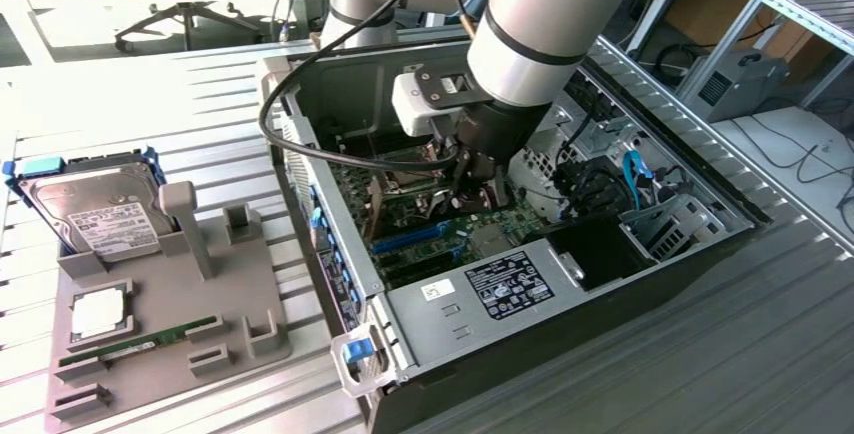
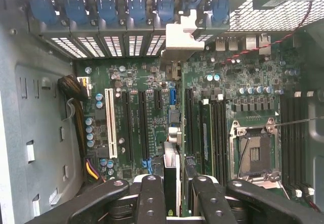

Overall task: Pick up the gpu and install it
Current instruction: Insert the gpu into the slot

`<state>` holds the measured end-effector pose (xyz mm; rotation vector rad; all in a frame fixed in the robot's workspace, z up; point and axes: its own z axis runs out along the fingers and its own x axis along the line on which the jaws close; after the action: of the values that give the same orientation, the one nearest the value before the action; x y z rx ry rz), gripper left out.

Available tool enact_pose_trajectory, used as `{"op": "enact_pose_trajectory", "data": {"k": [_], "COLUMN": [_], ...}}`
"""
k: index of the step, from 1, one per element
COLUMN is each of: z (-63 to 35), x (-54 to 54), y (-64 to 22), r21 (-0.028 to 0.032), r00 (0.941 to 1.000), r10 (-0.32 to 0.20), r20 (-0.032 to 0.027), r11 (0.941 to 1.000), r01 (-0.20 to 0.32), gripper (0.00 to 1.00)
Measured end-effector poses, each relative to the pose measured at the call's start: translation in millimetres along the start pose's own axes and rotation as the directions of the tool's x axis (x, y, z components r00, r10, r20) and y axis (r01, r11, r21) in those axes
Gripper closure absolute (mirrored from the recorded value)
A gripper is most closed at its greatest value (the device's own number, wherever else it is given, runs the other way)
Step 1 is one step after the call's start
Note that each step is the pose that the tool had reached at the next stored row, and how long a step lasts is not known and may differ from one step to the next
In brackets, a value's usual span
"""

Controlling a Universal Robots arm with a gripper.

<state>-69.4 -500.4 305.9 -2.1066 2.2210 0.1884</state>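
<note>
The gpu (image 2: pixel 172 148) is a thin card seen edge-on, standing on edge over the green motherboard (image 2: pixel 131 82) inside the open computer case (image 1: pixel 534 294). Its silver end bracket (image 2: pixel 183 36) lies against the row of rear slot covers. My gripper (image 2: pixel 177 198) is shut on the card's near end, a black finger (image 2: pixel 150 198) on either side. In the exterior view the gripper (image 1: pixel 474 189) reaches down into the case, with the brownish gpu (image 1: pixel 400 192) below it. I cannot tell whether the card sits fully in a slot.
Long black expansion slots and a white slot (image 2: pixel 108 123) flank the card. An empty CPU socket (image 2: pixel 253 150) lies further along the board. Black cables loop by the arm (image 1: pixel 287 124). Outside the case, a grey tray (image 1: pixel 174 304) holds a hard drive (image 1: pixel 100 216) and a RAM stick (image 1: pixel 140 339).
</note>
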Motion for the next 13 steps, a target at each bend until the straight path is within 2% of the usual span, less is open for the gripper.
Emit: {"op": "enact_pose_trajectory", "data": {"k": [13], "z": [2.2], "x": [0.5], "y": [3.5], "r21": [0.0000], "r00": [1.0000], "r10": [0.000], "r20": [-0.0004], "r11": [1.0000], "r01": [0.000], "gripper": [0.73]}}
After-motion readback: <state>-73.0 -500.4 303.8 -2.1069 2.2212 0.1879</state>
